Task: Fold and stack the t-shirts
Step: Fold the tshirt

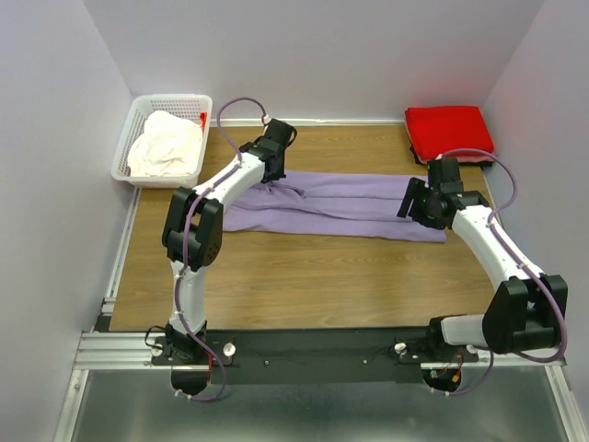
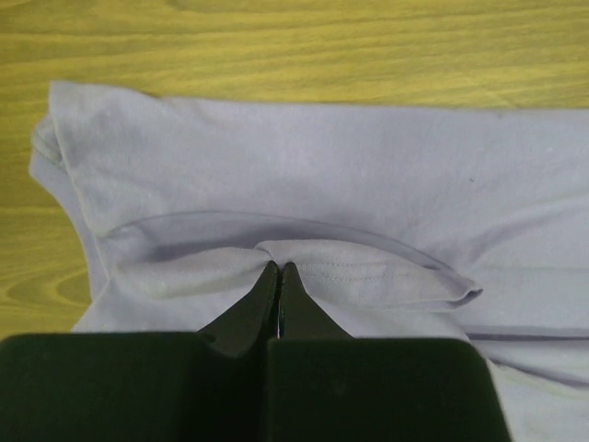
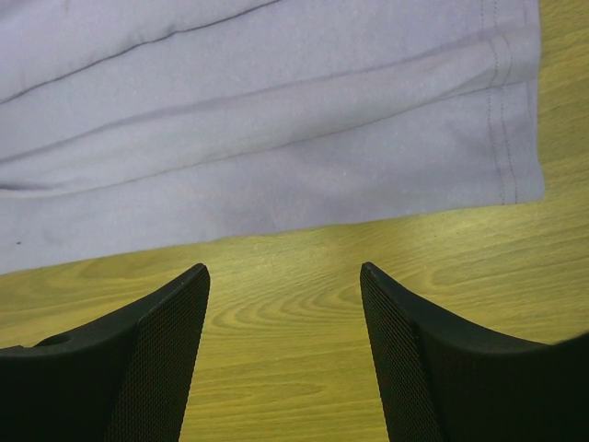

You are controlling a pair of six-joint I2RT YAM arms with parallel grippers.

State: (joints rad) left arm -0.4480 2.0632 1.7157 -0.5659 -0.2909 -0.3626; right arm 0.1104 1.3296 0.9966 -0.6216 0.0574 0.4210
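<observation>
At the back left, the basket point(image 1: 122, 158) holds the white shirt point(image 1: 166, 145), bunched and unfolded. It is well apart from both arms, with the left arm the nearer. I cannot make out anything else in it for certain.

The left fingers point(image 2: 279, 284) are clenched on a pinch of the purple shirt point(image 1: 340, 207), at a stitched edge near its left end. The wrist view shows cloth gathered up to the tips, with a sleeve fold off to the left. The shirt lies in the middle of the tabletop point(image 1: 304, 276), already narrowed into a long strip. Its long axis runs left to right between the two arms.

At the strip's right end, the right fingers point(image 3: 184, 299) stand spread and hold nothing. They hover over bare wood. The hem lies just ahead of the tips, its near edge running across their line and its corner up and to the right. I judge that the next move turns on that gap: the right fingers need to go forward onto the hem edge before the strip can be folded end to end. The right arm is plainly the nearer to that end.

In the back right corner the red shirt point(image 1: 448, 132) lies folded into a neat square, in no container, near the right arm. It looks like the place for the stack.
</observation>
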